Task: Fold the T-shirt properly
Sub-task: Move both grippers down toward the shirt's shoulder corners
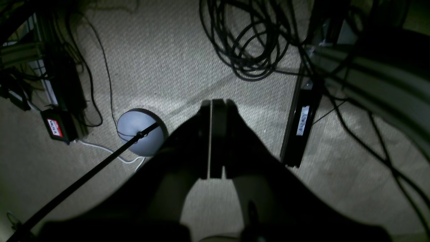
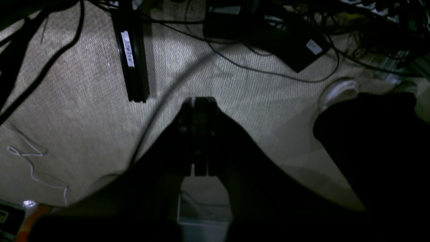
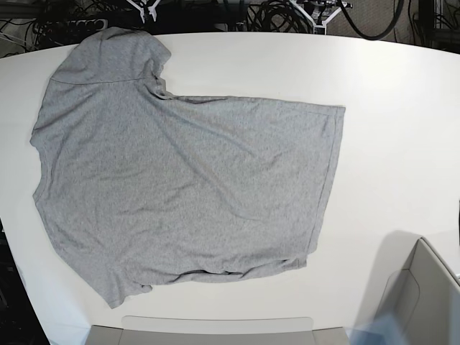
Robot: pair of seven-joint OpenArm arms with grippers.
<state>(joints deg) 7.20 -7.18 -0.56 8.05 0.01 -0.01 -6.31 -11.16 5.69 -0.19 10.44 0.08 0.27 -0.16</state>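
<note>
The T-shirt [image 3: 180, 194] lies spread flat on the white desk [image 3: 388, 129], plain grey side up, filling the left and middle of the base view; its hem runs down the right side of the cloth, one sleeve reaches toward the far left corner of the desk, the other toward the near left edge, and soft wrinkles cross the body; a small fold bunches along the near edge; neither arm touches it, and parts of both end effectors show at the far edge of the base view. In the left wrist view the left end effector [image 1: 216, 102] hangs over a beige carpet [image 1: 168, 50], its jaws pressed together with only a thin seam between them and nothing held; beside it on the carpet sit a round grey disc base [image 1: 141, 131] with a dark rod leaning across it, a coil of black cables [image 1: 248, 43], and a black bar with a white label [image 1: 300, 124]. In the right wrist view the right end effector [image 2: 200, 100] is likewise closed and empty above the same carpet; a labelled black bar [image 2: 131, 57] lies to its upper left, and loose cables trail across the floor behind.
</note>
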